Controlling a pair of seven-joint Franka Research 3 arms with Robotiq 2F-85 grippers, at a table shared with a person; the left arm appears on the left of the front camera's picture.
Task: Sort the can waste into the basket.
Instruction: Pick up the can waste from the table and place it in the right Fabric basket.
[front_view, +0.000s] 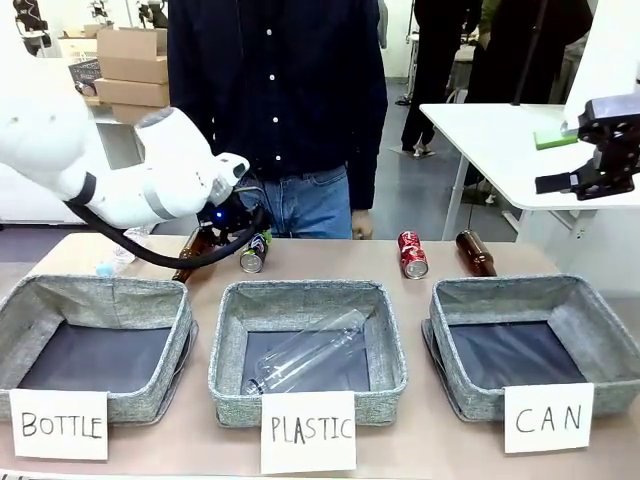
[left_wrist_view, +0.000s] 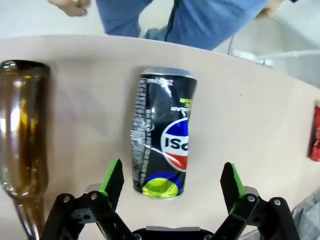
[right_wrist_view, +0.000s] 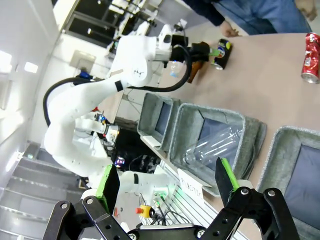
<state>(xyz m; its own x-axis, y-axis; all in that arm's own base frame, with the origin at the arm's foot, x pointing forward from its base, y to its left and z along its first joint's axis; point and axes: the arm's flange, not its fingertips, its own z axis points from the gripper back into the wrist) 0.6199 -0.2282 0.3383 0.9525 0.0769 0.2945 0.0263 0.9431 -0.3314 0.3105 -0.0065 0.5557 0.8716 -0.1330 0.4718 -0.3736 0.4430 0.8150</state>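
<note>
front view, black can (front_view: 253, 254): found lying on its side on the table (front_view: 340, 262) in front of the person (front_view: 280, 100); taken as the reference.
front view, left gripper (front_view: 247, 238): lowered right at the black can; finger spacing could not be read from this side.
front view, red can (front_view: 412, 254): lying on the table, right of the black can and well apart from it.
front view, CAN basket (front_view: 520, 288): far right of the black can, nearer the camera, with its white sign (front_view: 548, 418) on the front wall.
front view, PLASTIC basket (front_view: 300, 290): directly camera-side of the black can, with a clear bottle (front_view: 310, 360) lying in it.
front view, right gripper (front_view: 590, 175): held high in the air, far right of the black can.
left wrist view, left gripper (left_wrist_view: 172, 170): fingers spread wide, one on each side of the near end of the black can (left_wrist_view: 162, 132); neither pad was seen touching it.
left wrist view, brown bottle (left_wrist_view: 22, 135): lying beside the black can, at picture left.
right wrist view, right gripper (right_wrist_view: 167, 170): fingers apart, nothing held between them.
right wrist view, black can (right_wrist_view: 223, 52): noted at the left gripper (right_wrist_view: 214, 50).
right wrist view, red can (right_wrist_view: 311, 57): on the table, apart from the black can.
right wrist view, CAN basket (right_wrist_view: 280, 145): well apart from the black can.
</note>
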